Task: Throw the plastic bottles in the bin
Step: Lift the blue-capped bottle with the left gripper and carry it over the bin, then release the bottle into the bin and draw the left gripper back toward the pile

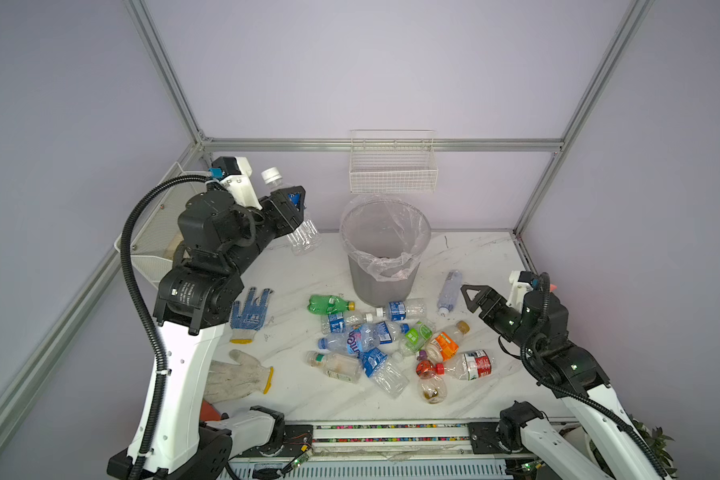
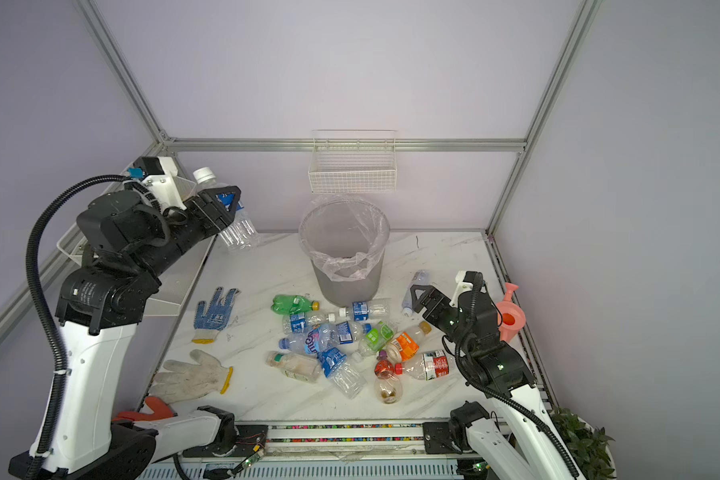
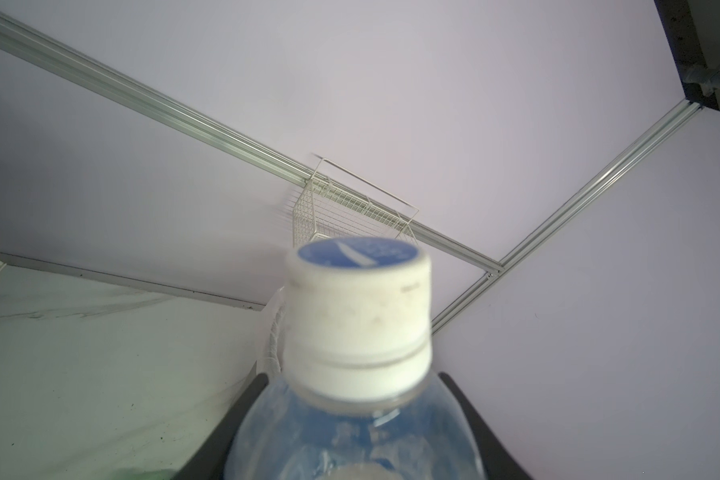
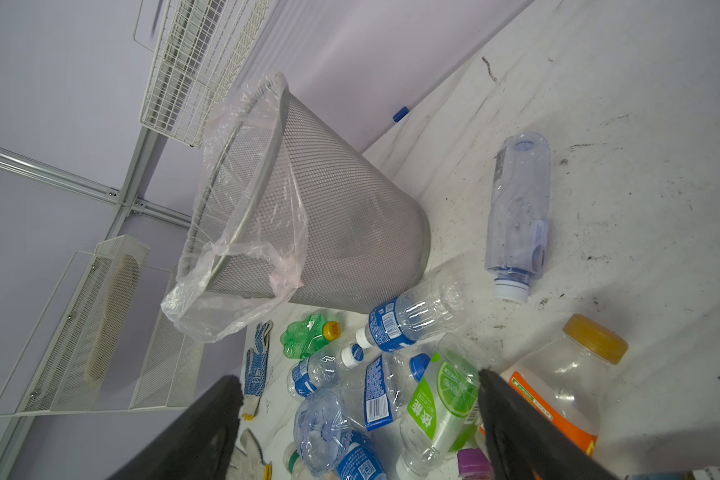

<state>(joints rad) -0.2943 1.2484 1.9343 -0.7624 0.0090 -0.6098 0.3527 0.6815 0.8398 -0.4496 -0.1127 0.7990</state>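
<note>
A: Left gripper (image 1: 298, 208)?

B: Clamped on a clear bottle (image 1: 306, 237), across the blue label. It is held up off the table (image 1: 474, 257), over the back left corner. White cap up, base down, body tilted. In the left wrist view the cap (image 3: 358, 316) fills the middle, with a black finger on each side of the bottle's shoulder.

A: And the bin?

B: The bin (image 1: 383, 282) stands upright at back centre, with a clear bag folded over its rim. The bottle hangs to its left, apart from it and not over the mouth. Both top views agree.

A: Right gripper?

B: The right gripper (image 1: 470, 297) has its jaws wide apart with nothing between them. It hovers above the right side of the table, nose toward the bin. Its wrist view looks down between the fingers (image 4: 200, 432) onto the bottles.

A: The other bottles?

B: A pile (image 1: 375, 340) lies on the table in front of the bin. The bottles overlap and carry blue, green, orange and red labels. A green bottle (image 1: 327, 304) lies at the pile's back left edge, near the bin's base. A lone bottle (image 1: 449, 291) lies right of the bin, between it and the right gripper.

A: Anything else?

B: Two gloves lie left of the pile, a blue-dotted glove (image 1: 250, 311) and a white glove (image 1: 238, 376). A wire basket (image 1: 393, 166) hangs on the back wall above the bin.
</note>
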